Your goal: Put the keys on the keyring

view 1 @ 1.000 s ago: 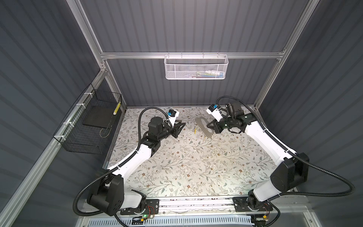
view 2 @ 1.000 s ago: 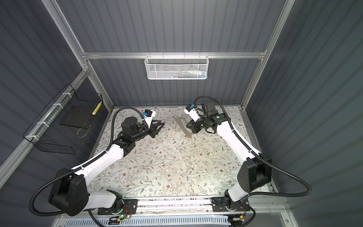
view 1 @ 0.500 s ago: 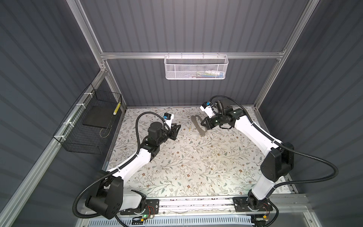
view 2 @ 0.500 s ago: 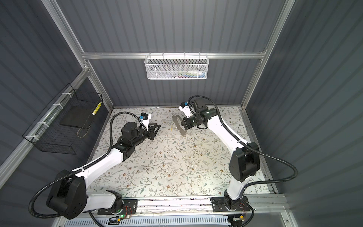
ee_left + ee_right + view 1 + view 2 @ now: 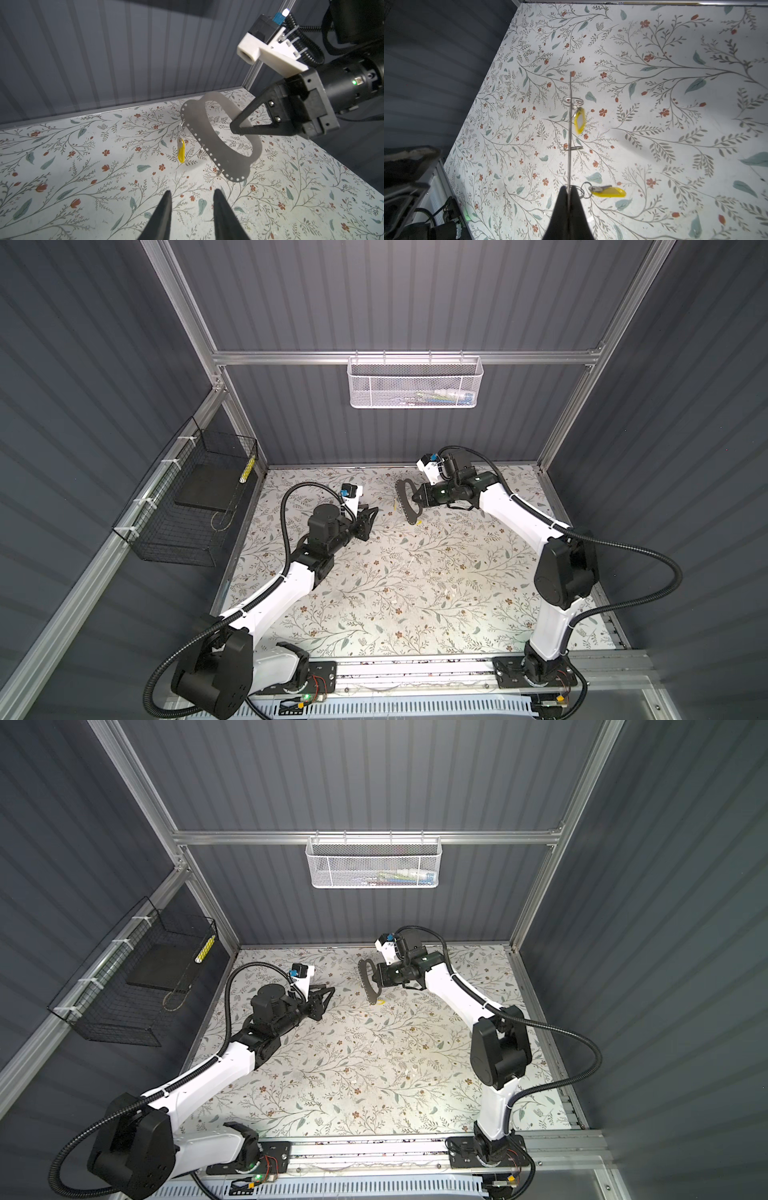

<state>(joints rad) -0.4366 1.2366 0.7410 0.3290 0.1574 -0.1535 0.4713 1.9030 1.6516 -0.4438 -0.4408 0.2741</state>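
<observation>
Room: dark grey ribbed walls inside an aluminium frame; a white mesh basket (image 5: 415,383) hangs on the back wall and a black wire basket (image 5: 187,506) on the left wall.
Desk (image 5: 415,593): pale covering printed with leafy twigs and small red flowers, brightest near the front rail.
Keyring (image 5: 224,154): a flat grey loop held on edge toward the back of the desk, its lower end well above the surface. Small silvery rings sit in holes along its rim.
Right fingers (image 5: 257,129): pressed together flat on the keyring's far band.
Left fingers (image 5: 165,209): a narrow gap between them with nothing in it. They point at the keyring and are apart from it.
First key (image 5: 180,150): yellow tag dangling from a ring near the keyring's upper end.
Second key (image 5: 609,191): yellow tag with a metal key and ring, just beside the right fingertips. Whether it is hooked to the keyring or lies loose cannot be told.
</observation>
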